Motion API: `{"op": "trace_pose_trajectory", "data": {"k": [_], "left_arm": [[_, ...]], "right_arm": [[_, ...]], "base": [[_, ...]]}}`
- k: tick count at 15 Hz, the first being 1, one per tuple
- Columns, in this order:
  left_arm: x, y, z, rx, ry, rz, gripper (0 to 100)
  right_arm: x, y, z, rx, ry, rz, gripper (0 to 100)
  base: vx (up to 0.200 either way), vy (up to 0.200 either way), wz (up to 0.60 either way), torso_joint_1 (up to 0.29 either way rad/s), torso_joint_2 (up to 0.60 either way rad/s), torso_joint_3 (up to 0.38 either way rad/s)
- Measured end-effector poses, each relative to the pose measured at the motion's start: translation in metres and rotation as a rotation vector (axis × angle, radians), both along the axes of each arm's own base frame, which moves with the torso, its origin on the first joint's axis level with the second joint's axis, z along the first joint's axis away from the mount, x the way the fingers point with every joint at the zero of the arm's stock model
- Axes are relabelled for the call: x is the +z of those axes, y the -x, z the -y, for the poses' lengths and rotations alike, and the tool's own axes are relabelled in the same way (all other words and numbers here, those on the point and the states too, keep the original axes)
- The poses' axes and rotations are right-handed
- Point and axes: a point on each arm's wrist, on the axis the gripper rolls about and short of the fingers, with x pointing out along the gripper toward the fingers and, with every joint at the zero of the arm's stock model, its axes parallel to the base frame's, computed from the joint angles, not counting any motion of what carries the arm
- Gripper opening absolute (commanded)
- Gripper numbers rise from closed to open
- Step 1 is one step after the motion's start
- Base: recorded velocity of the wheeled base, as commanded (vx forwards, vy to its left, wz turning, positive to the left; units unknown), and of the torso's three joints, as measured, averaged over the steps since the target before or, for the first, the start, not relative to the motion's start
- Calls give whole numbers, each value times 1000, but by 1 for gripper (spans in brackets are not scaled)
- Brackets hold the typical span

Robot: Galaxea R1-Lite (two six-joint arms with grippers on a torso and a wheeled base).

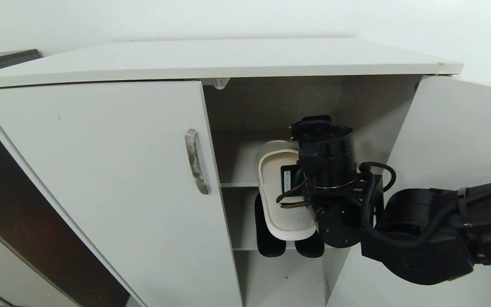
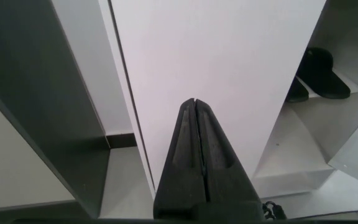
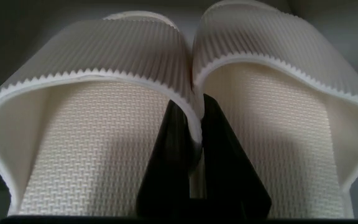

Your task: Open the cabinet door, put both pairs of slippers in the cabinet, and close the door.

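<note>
The second pair of slippers is held inside the open cabinet, not yet set down.

The pair of white ribbed foam slippers (image 1: 288, 217) is pinched at its touching inner edges by the right gripper (image 3: 194, 115), whose fingers are nearly closed on them. The toes are raised over the upper shelf (image 1: 239, 185) of the white wooden cabinet (image 1: 211, 59). The pair of black slippers (image 1: 269, 238) is already lying on the shelf below. The left gripper (image 2: 195, 109) is closed with nothing in it, before the closed left door (image 1: 100, 170). Next, the white pair should probably be pushed deeper and lowered flat before release. The open right door (image 1: 454, 140) is then to be swung shut.
</note>
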Motion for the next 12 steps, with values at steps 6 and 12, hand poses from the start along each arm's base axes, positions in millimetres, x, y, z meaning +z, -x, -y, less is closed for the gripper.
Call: {"op": "trace_pose_trajectory", "data": {"k": [6,12], "left_arm": [[0,0,0,-1,0,0,0],[0,0,0,-1,1,0,0]], "right_arm": [[5,-26,0,-4,-10,-5,0],[18,-59,-6,-39,-25,4,0]], "base": [[0,0,0,0,0,0],[0,0,0,0,0,0]]}}
